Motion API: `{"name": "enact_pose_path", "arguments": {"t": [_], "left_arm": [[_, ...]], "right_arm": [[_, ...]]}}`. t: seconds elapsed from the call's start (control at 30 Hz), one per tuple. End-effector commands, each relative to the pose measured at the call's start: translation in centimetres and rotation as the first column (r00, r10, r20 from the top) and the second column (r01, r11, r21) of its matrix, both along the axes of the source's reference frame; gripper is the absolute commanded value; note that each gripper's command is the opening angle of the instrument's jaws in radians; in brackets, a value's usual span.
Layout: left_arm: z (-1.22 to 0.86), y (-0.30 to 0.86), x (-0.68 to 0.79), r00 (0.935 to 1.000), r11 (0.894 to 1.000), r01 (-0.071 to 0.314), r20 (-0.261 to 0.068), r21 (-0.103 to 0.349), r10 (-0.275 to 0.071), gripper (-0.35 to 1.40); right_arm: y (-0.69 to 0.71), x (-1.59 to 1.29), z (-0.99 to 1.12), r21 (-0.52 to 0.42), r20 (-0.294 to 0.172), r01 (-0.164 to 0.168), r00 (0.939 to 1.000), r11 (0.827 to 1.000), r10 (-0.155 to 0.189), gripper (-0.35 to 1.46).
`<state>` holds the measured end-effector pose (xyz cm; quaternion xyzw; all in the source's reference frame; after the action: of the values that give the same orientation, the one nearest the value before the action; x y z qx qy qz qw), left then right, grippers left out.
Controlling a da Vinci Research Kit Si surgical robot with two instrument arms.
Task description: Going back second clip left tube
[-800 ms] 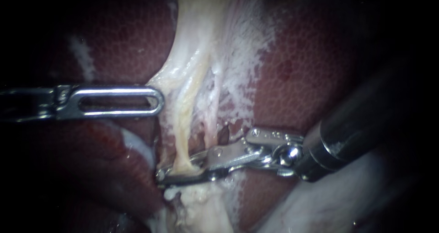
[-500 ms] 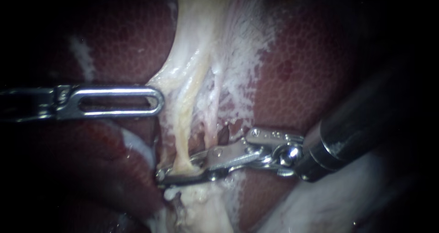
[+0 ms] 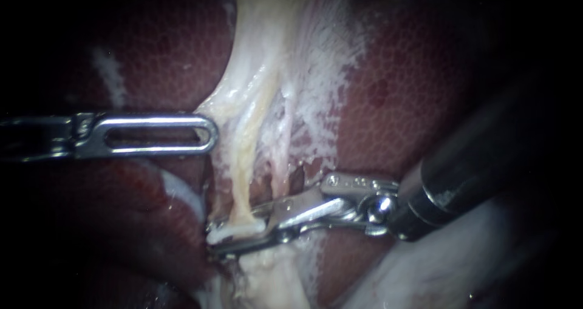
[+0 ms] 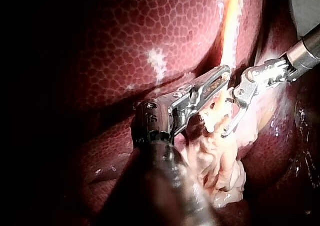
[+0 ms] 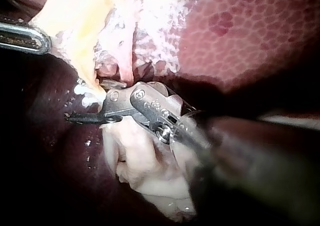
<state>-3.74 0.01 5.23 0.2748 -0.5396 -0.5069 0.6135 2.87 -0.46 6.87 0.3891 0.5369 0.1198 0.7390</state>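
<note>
The left tube [image 3: 243, 181] is a yellowish strand running down through pale tissue between dark liver lobes. My right instrument [image 3: 226, 236] comes in from the right, its jaws open with a narrow gap, one on each side of the tube's lower end. A white band [image 3: 235, 227] lies across the tube between them; whether it is a clip is unclear. In the right wrist view the same jaws [image 5: 87, 105] straddle the tube's foot. My left instrument [image 3: 209, 133] lies level at the left, its slotted jaws shut on the edge of the pale tissue [image 3: 221, 112]. Its tip [image 4: 222, 75] shows the grip.
Mottled red liver [image 3: 413, 102] fills both sides of the view. Frayed white tissue [image 3: 316, 96] covers the liver right of the tube. A soft pale mass [image 3: 437, 266] lies under my right instrument's shaft. Lumpy pale tissue [image 4: 220, 161] hangs below both tips.
My right instrument's jaws have parted a little around the tube's lower end, uncovering a white band between them, and its wrist has turned slightly. My left instrument has held still.
</note>
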Motion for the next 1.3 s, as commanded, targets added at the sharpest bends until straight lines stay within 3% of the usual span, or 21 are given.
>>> {"name": "enact_pose_path", "arguments": {"t": [0.03,0.23,0.7,1.3], "left_arm": [[0.0,0.0,0.0,1.0,1.0,0.0,0.0,0.0,0.0,-0.35],[-0.01,0.0,0.0,1.0,1.0,0.0,0.0,0.0,0.0,-0.35],[-0.01,-0.01,0.0,1.0,1.0,0.0,0.0,0.0,0.0,-0.35],[-0.01,-0.01,0.0,1.0,1.0,0.0,0.0,0.0,0.0,-0.35]], "right_arm": [[0.0,0.0,0.0,-0.019,-0.007,-0.005,1.0,1.0,0.005,0.55],[0.0,-0.01,0.0,-0.065,-0.022,-0.008,0.9997,0.998,0.007,0.57],[0.0,-0.04,-0.01,-0.205,-0.09,0.009,0.9955,0.979,-0.028,0.58],[0.01,-0.07,-0.03,-0.291,-0.13,0.013,0.9901,0.957,-0.053,0.58]]}}
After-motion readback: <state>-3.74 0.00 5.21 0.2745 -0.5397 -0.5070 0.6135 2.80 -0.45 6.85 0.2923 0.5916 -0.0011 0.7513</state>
